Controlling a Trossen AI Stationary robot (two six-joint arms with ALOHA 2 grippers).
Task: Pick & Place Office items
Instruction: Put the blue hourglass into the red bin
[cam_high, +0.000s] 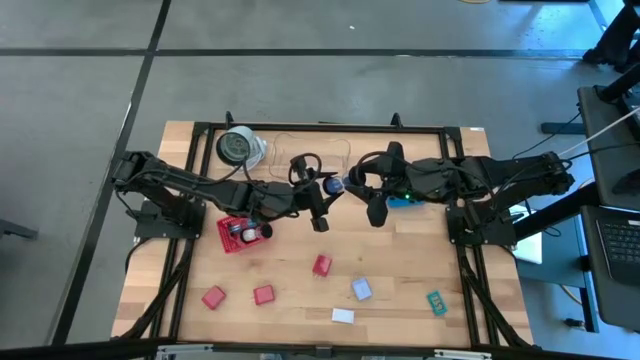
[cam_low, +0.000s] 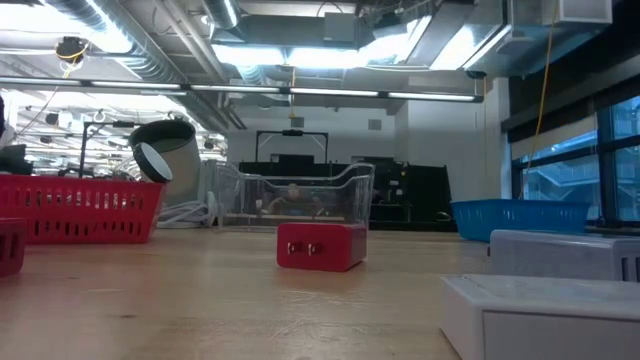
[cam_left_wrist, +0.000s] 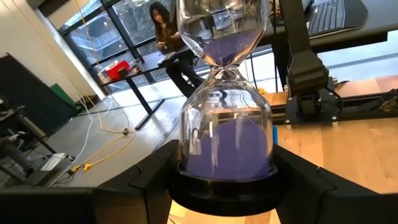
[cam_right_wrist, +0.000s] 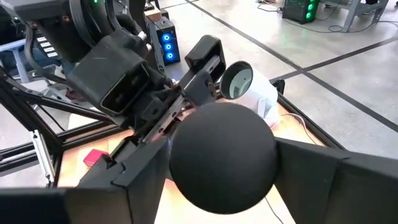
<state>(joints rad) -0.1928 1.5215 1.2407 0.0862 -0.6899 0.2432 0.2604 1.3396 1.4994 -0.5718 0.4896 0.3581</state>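
Meeting mid-table, both tools (cam_high: 322, 187) (cam_high: 352, 186) are at one hourglass (cam_left_wrist: 225, 134), only the left gripping it.

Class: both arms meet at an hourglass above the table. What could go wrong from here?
1. The left gripper holds the clear glass hourglass with purple sand only by its black base; it could tip out.
2. The right gripper is at the opposite black cap; arms pushing together could stress the thin neck.
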